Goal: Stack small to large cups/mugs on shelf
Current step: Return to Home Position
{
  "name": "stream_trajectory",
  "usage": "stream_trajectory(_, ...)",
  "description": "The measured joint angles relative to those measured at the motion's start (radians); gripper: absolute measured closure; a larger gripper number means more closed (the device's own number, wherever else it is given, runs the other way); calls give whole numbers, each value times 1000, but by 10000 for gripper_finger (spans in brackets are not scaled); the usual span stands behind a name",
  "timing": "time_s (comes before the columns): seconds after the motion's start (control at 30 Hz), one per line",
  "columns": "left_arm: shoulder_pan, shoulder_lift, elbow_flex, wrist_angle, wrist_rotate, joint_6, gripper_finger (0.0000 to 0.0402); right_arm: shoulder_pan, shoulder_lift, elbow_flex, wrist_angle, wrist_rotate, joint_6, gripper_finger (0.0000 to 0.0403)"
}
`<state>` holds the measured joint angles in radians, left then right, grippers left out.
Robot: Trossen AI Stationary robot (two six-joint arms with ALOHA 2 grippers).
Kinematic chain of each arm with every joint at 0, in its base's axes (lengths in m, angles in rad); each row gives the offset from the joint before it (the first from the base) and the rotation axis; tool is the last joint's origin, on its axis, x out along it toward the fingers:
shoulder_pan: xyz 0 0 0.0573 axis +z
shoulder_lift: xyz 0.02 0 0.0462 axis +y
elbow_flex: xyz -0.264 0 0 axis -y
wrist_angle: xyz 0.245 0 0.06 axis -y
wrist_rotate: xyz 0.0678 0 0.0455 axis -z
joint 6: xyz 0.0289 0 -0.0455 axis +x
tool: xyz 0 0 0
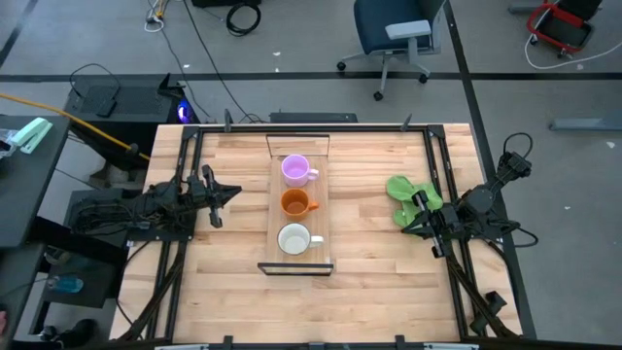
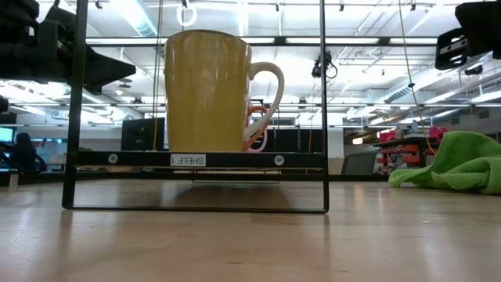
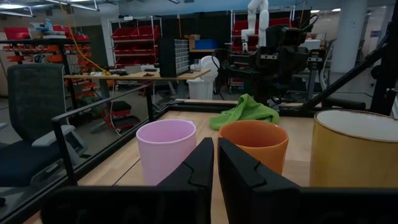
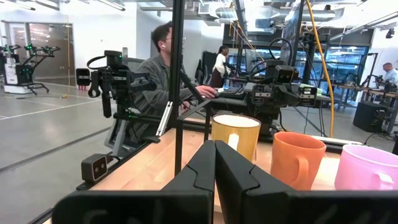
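Three mugs stand side by side in a row on the shelf point(image 1: 268, 228) at the table's middle, each on its own bottom. The light purple mug point(image 1: 295, 169) is farthest, the orange mug point(image 1: 294, 203) is in the middle, and the yellow mug point(image 1: 293, 239) is nearest. In the low view the yellow mug point(image 2: 207, 90) hides most of the other two. My left gripper point(image 1: 234, 191) is shut and level, left of the shelf and facing the mugs. My right gripper point(image 1: 416, 216) is shut at the table's right, beside the green cloth point(image 1: 408, 192). Neither gripper holds anything.
The green cloth point(image 2: 454, 160) lies crumpled on the table right of the shelf, close to my right gripper. The shelf's thin black frame point(image 2: 322, 117) rises at its ends. Black rails run along the table's left and right sides. A person point(image 4: 158, 68) sits beyond the table.
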<state>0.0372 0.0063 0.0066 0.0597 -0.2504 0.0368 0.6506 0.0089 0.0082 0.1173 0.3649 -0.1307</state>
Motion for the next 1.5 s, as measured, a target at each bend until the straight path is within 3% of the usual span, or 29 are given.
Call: stream_trajectory(1.5,0,0,0,0,0,0,376,0,0,0,0,0,0,389)
